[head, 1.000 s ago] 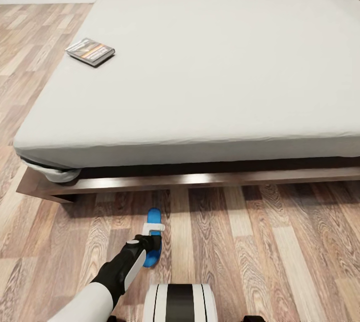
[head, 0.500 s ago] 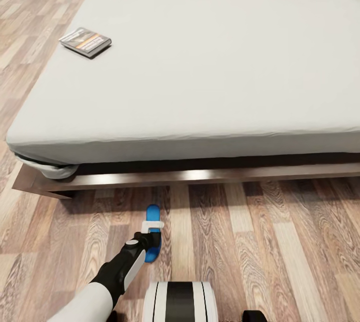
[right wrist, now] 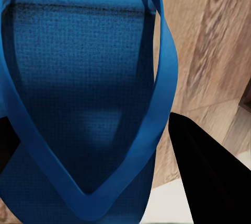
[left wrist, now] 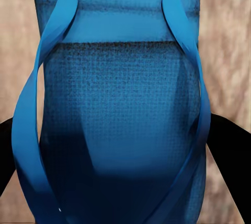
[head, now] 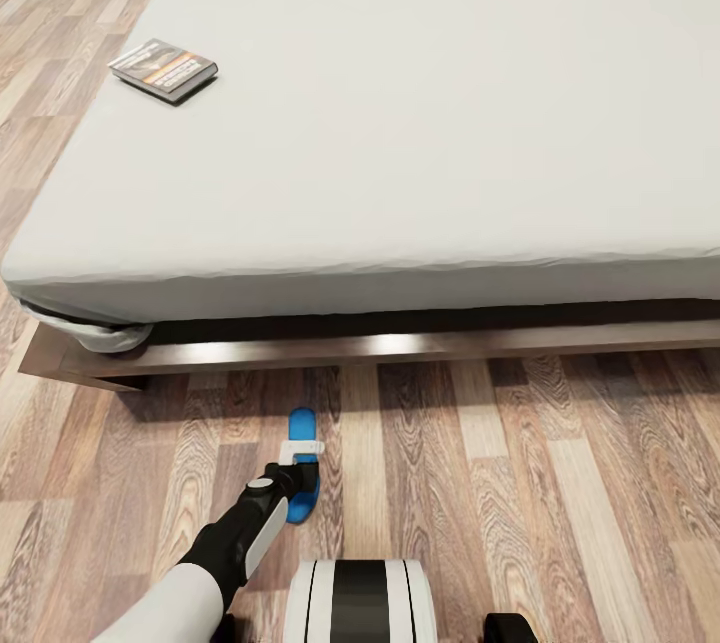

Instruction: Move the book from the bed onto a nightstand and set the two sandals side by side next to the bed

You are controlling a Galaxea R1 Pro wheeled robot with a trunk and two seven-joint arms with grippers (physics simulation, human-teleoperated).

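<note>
The bed [head: 420,123] has a light-grey mattress on a dark wooden frame [head: 400,348]. The book [head: 163,70] lies flat near the mattress's far left edge. My left gripper [head: 300,461] is over the floor just in front of the frame, shut on a bright blue sandal [head: 303,423] whose heel points at the bed. In the left wrist view that sandal [left wrist: 120,88] sits between two black fingers [left wrist: 227,151]. In the right wrist view my right gripper [right wrist: 89,125] has the second blue sandal [right wrist: 78,78] between its black fingers [right wrist: 204,182] and looks shut on it.
Wood-plank floor [head: 560,483] runs along the bed's near side and past its left side. The frame's corner [head: 60,363] juts out at the left. My white base [head: 360,603] is at the bottom of the head view.
The head camera has moved forward and down, so the bed and book sit higher in the picture and the nightstand has dropped out. The left gripper still holds its sandal.
</note>
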